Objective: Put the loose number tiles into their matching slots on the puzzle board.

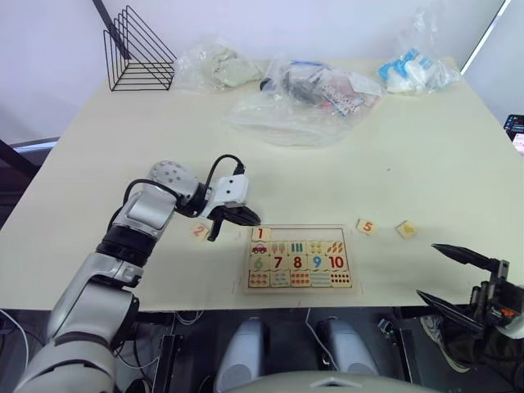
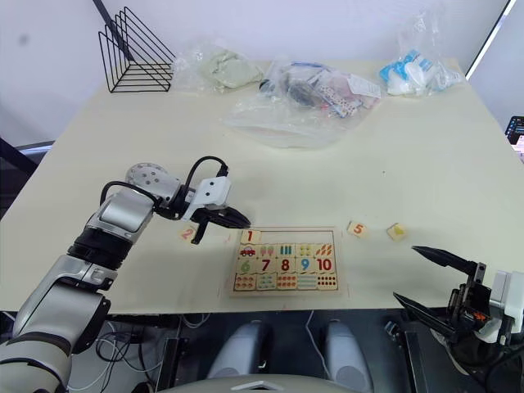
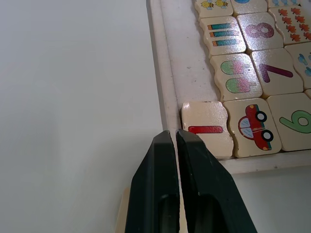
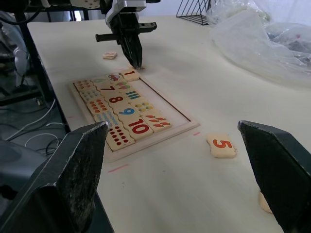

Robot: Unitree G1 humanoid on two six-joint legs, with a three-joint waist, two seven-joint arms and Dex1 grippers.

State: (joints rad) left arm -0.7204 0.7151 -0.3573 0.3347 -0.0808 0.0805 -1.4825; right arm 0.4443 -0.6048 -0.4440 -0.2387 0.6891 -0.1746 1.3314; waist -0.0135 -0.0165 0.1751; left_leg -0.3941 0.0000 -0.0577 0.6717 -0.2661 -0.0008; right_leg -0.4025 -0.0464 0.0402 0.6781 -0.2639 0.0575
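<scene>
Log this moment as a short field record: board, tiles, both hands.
puzzle board: near table edge, top row mostly bare
tile 1: seated in the top row's left end slot
tile 2: loose on table, left of the board
tile 5: loose, right of the board
left hand: fingers shut, tips at the board rim beside tile 1
right hand: open, off the table's near edge, empty

**Pale table against a white wall**

You face a cream table (image 1: 426, 155) that spans most of the frame, with a plain white wall (image 1: 270, 20) across the top. Lower centre, under its near edge, dark floor (image 1: 360, 344) carries loose cables (image 1: 184, 327).
</scene>
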